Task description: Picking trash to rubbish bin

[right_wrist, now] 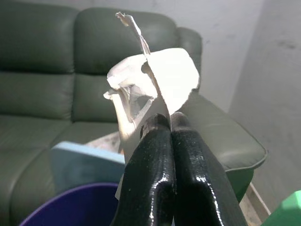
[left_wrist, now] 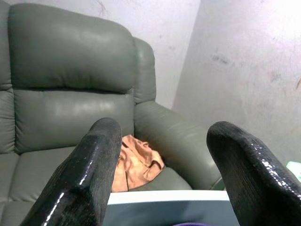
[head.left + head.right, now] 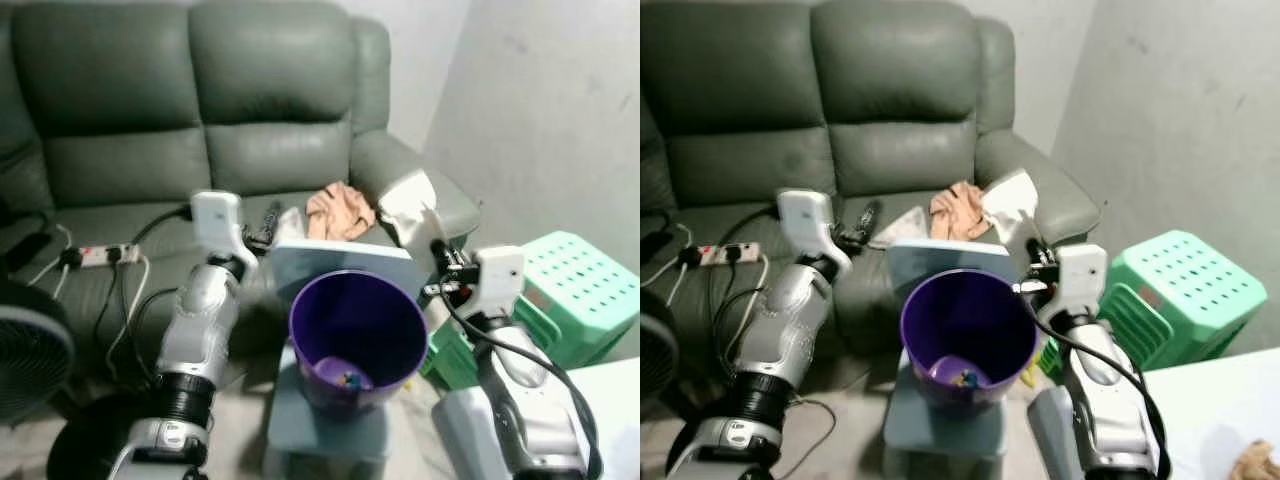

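A purple rubbish bin (image 3: 356, 340) stands on a small grey stool before the sofa, with some scraps at its bottom. My right gripper (image 3: 437, 247) is shut on a crumpled white paper (image 3: 410, 203), raised just right of the bin's rim; the wrist view shows the white paper (image 1: 150, 89) pinched between the black fingers (image 1: 160, 174). My left gripper (image 3: 262, 233) is open, held over the sofa seat left of the bin, its fingers (image 2: 89, 174) empty. An orange cloth (image 3: 340, 212) lies on the seat behind the bin.
A light blue board (image 3: 340, 262) leans behind the bin. A green plastic stool (image 3: 575, 285) sits at right by the wall. A power strip (image 3: 100, 255) with cables lies on the sofa's left seat. A fan (image 3: 30, 350) is at far left.
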